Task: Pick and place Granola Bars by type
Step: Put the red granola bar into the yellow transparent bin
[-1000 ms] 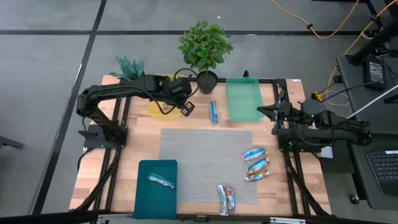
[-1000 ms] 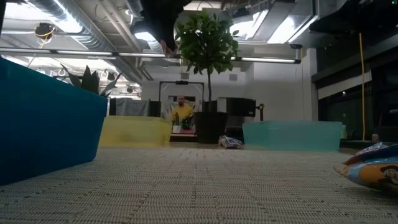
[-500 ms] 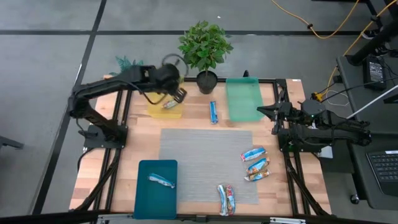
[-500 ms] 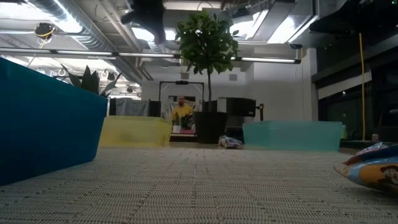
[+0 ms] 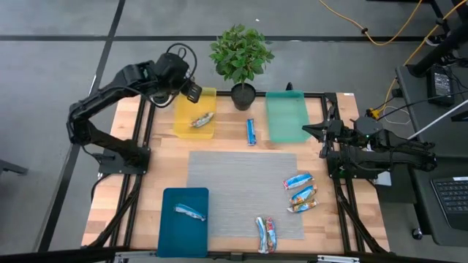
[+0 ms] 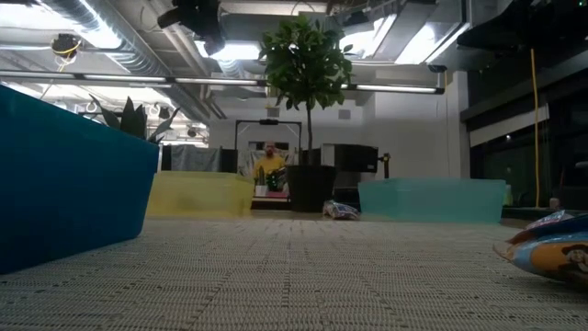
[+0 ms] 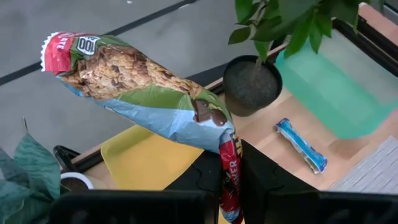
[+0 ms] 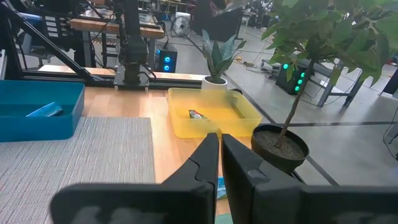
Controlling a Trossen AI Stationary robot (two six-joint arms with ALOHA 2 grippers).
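Note:
My left gripper is raised over the far left corner of the yellow tray, shut on a granola bar with a green, brown and light blue wrapper. Another bar lies flat in the yellow tray. A blue bar lies on the wood between the yellow tray and the green tray. Three bars lie on the grey mat's right side, two at its near edge, one in the teal tray. My right gripper waits shut at the table's right edge. My left gripper pinches the bar's red wrapper end between its two fingers. The rest of the bar sticks out past the fingertips, bent to one side. It is lifted clear of the tray and the table.
A potted plant stands at the far edge between the yellow and green trays, close to my left arm. A smaller plant stands at the far left corner. The grey mat covers the table's middle.
My left gripper has risen and swung from over the yellow tray's near right corner toward the table's far left corner, staying shut on its bar. The bar lying in the yellow tray has come out from under the arm.

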